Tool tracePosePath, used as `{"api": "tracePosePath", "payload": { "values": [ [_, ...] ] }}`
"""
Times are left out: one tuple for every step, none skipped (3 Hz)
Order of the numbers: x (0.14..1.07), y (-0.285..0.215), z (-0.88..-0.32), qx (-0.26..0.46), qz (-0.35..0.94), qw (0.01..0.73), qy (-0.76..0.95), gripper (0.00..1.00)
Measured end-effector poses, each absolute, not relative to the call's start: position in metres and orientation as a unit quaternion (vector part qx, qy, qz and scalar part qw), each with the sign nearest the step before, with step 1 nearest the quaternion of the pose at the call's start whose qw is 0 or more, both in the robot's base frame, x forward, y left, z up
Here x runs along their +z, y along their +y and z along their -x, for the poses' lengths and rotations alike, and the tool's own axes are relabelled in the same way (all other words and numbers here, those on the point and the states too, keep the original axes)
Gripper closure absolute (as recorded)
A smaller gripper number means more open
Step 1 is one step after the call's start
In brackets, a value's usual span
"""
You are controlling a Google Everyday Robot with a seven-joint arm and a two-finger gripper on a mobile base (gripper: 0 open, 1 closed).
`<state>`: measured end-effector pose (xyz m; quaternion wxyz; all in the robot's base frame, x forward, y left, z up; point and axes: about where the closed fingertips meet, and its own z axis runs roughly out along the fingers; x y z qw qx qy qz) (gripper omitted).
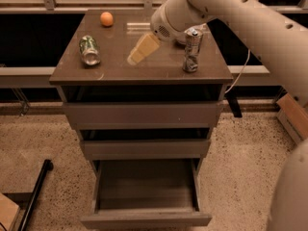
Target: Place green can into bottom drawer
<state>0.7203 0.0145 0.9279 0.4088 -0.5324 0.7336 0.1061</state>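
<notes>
The green can (89, 50) lies on its side on the left of the cabinet top (144, 70), a silver end toward the camera. My gripper (134, 58) hangs over the middle of the top, to the right of the can and apart from it, holding nothing. The bottom drawer (146, 189) is pulled out and its dark inside shows nothing in it.
A taller dented silver can (191, 50) stands upright on the right of the top. An orange ball (106, 19) sits at the back left. The two upper drawers (144, 114) are slightly open. A black pole (34, 196) lies on the floor at left, a cardboard box (293, 117) at right.
</notes>
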Motion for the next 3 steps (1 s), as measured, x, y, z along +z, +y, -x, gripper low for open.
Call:
{"api": "tracePosePath", "payload": {
  "values": [
    [0.9127,0.0354,-0.7507,0.144,0.517,0.421,0.731,0.0],
    [0.9104,0.035,-0.7542,0.146,0.515,0.422,0.732,0.0],
    [0.903,0.0373,-0.7562,0.147,0.495,0.423,0.745,0.0]
  ]
}}
